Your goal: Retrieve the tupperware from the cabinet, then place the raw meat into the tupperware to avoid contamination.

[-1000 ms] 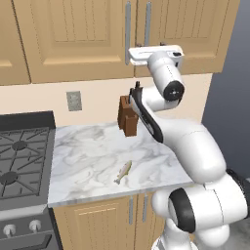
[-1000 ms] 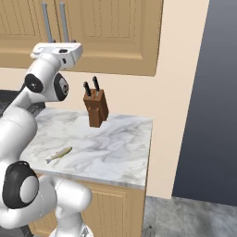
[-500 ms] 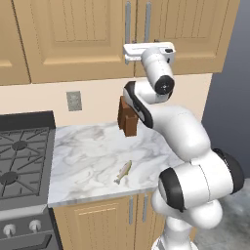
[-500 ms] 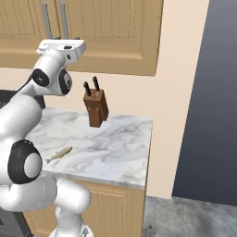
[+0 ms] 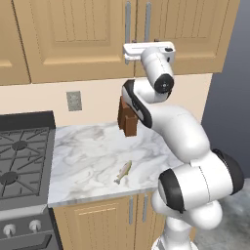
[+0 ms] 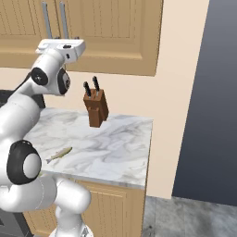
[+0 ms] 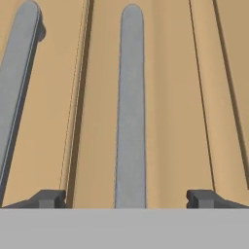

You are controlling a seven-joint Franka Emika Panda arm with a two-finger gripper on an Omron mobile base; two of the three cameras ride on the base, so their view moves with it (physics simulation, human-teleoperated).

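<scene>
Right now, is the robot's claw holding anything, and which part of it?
Nothing is held. The open two-finger gripper has its fingertips on either side of a long silver bar handle on the light-wood wall cabinet, not yet closed on it.

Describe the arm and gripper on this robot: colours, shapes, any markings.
The arm is glossy white, built of rounded, bulbous segments with dark grey to black bands and round caps at the joints. The hand is a flat white block bearing a gripper with two small, dark grey, blocky finger tips. No cables, logos or other markings are visible.
</scene>
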